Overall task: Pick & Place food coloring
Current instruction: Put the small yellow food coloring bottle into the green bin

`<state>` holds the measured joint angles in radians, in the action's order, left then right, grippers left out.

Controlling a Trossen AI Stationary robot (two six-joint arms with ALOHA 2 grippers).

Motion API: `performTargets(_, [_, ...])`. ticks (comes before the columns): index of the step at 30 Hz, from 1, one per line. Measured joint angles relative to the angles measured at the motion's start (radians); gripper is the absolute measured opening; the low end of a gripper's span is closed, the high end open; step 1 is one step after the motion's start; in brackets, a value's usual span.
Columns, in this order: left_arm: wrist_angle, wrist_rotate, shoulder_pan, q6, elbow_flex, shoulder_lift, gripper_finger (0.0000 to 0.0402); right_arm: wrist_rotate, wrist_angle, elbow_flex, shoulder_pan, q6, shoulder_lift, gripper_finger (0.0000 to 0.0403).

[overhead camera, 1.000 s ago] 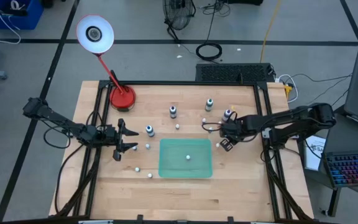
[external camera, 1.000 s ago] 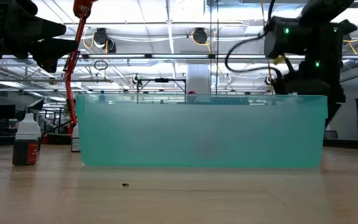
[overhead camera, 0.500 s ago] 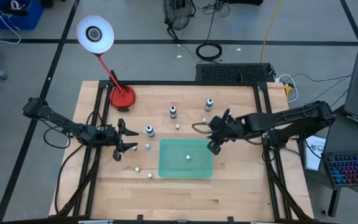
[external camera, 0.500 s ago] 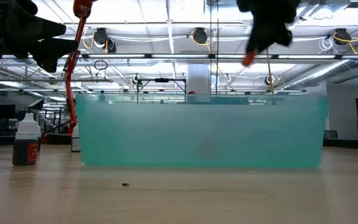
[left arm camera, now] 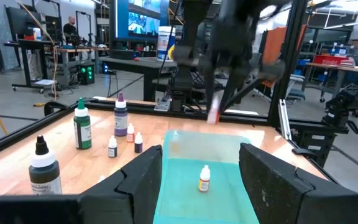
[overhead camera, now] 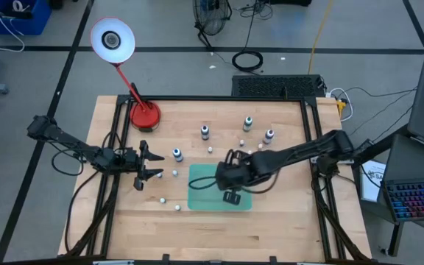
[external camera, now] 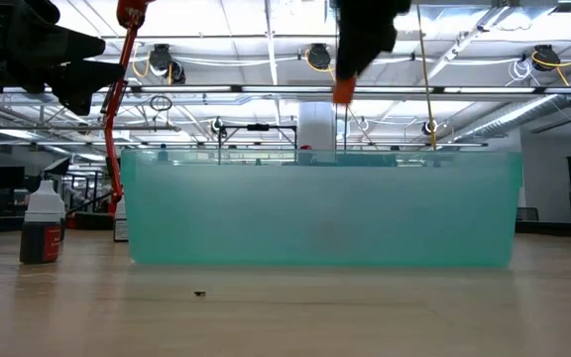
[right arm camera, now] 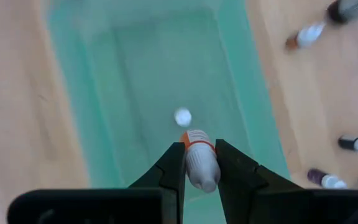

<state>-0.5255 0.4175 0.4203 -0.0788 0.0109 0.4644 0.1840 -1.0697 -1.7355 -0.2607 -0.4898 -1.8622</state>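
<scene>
My right gripper (overhead camera: 232, 196) hangs over the green tray (overhead camera: 199, 197), shut on a tiny food coloring bottle (right arm camera: 201, 163) with a white cap and an orange body. It also shows high in the low view (external camera: 350, 64). Another tiny bottle (right arm camera: 182, 116) stands on the tray floor below. My left gripper (overhead camera: 150, 163) waits open, left of the tray, touching nothing. Larger dark bottles with coloured caps (overhead camera: 205, 132) (overhead camera: 248, 123) (overhead camera: 269, 135) (overhead camera: 177, 154) stand upright on the table beyond the tray. My right gripper pinches the tiny bottle's white upper part (right arm camera: 202, 173) between its two fingers, which point down from above. The orange lower end (external camera: 343, 91) hangs below the fingers. The bottle is lifted clear, above the tray.
A red lamp base (overhead camera: 145, 115) with a white shade (overhead camera: 112, 39) stands at the far left. Several tiny bottles (overhead camera: 175, 174) (overhead camera: 164, 199) (overhead camera: 210, 150) stand scattered around the tray. Bare wood lies along the near edge.
My right gripper has travelled from the tray's right side toward the table's left and near edges, carrying the tiny orange bottle, and now hangs over the tray. The left arm has kept still.
</scene>
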Motion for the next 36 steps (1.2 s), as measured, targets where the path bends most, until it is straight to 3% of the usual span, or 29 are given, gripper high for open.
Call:
performTargets(8, [0.0,0.0,0.0,0.0,0.0,0.0,0.0214,-0.057,0.014,0.105,0.045,0.037,-0.101,0.0053])
performTargets(22, [0.0,0.0,0.0,0.0,0.0,0.0,0.0214,-0.058,0.219,0.284,0.046,0.024,-0.113,0.0054])
performTargets(30, [0.0,0.0,0.0,0.0,0.0,0.0,0.0214,-0.058,0.225,0.288,0.046,0.004,-0.113,0.0128])
performTargets(36, [0.0,0.0,0.0,0.0,0.0,0.0,0.0214,-0.059,0.22,0.288,0.046,-0.03,-0.084,0.0142])
